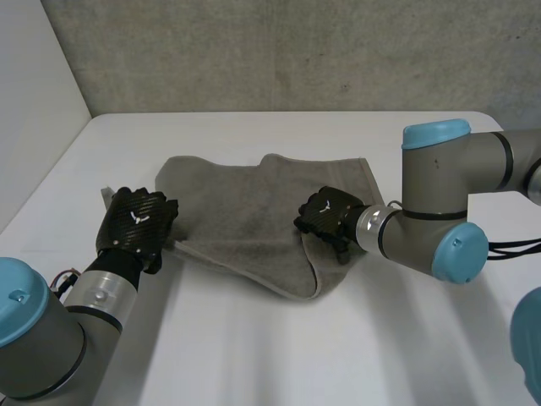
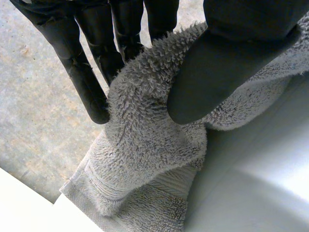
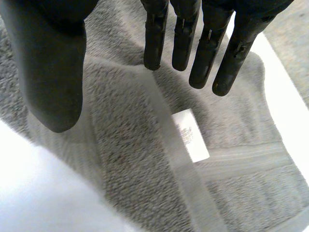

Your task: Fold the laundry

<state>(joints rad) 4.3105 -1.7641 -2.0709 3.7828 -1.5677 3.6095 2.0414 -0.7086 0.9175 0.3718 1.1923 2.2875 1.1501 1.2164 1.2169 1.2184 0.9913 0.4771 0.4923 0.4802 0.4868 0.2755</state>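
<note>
The towel [image 1: 254, 220] is lying rumpled around the middle of the table [image 1: 254, 355], straight on the tabletop rather than in any container. The left hand [image 1: 135, 224] is pinching a bunched corner, on the side toward the table's left edge, between thumb and fingers [image 2: 87, 72]. The right hand [image 1: 328, 216] is hanging over the towel's right part near the label [image 3: 190, 135] with fingers straight and released. So I'm guessing a pull could be slipping that small wad loose, or dragging the whole towel crooked, since nothing's pinning the other side.
</note>
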